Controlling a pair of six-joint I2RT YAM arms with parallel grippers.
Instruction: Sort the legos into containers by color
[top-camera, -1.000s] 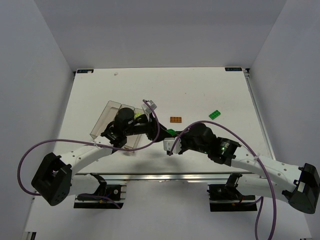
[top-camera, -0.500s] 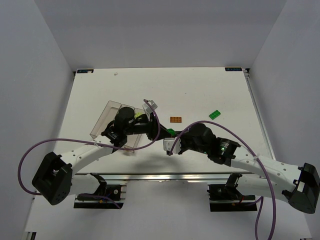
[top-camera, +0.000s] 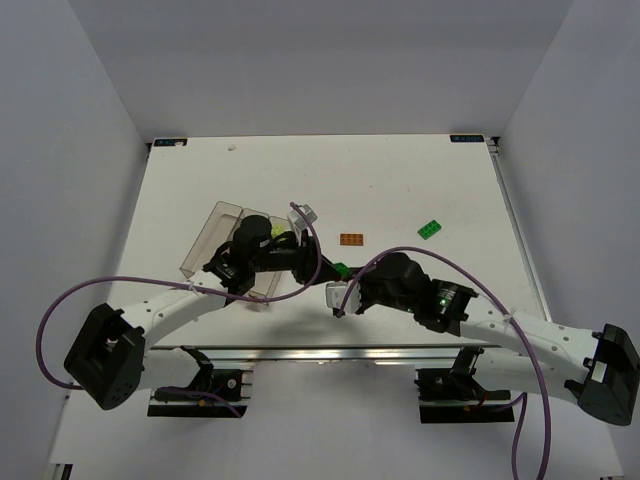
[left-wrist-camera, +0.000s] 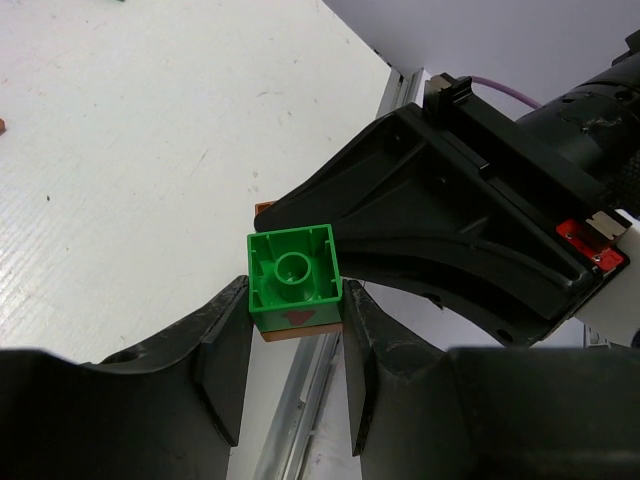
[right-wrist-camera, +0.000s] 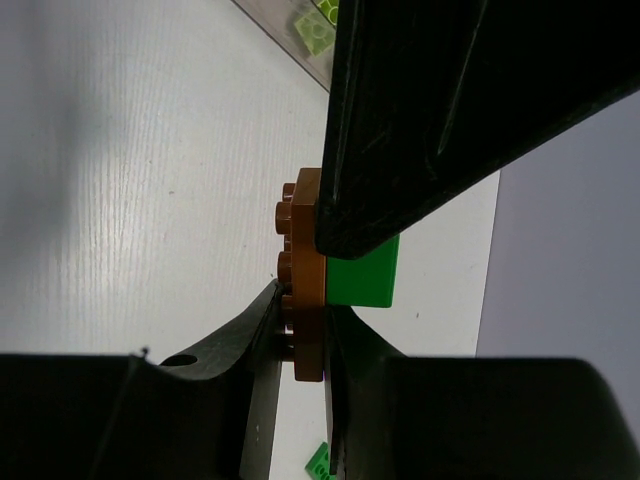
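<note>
1. From above – both arms reach in over the white table (top-camera: 400, 180) and meet nose to nose near its middle. The left gripper (top-camera: 333, 266) and the right gripper (top-camera: 345, 280) close on the same small stack, of which only the green brick (top-camera: 342, 268) shows here. The containers (top-camera: 205, 232) sit on the left, partly under the left arm. A loose orange brick (top-camera: 351, 239) lies just beyond the meeting point, and a loose green piece (top-camera: 431, 228) lies further right. Both are well apart from the bins.

2. Left wrist – the left gripper (left-wrist-camera: 295, 300) is clamped on the green brick (left-wrist-camera: 293, 280), one finger (left-wrist-camera: 225, 350) pressed to each side, its hollow underside facing the camera. An orange-brown plate (left-wrist-camera: 300, 333) is stuck to it. A black finger (left-wrist-camera: 420, 215) of the right gripper comes in from the right and touches the stack.

3. Right wrist – the right gripper (right-wrist-camera: 300, 335) pinches the orange-brown plate (right-wrist-camera: 305, 290) by its edge, studs facing left, held above the table. The green brick (right-wrist-camera: 365, 280) sits flush against its right face. A lime brick (right-wrist-camera: 318, 25) shows at the top edge.
</note>
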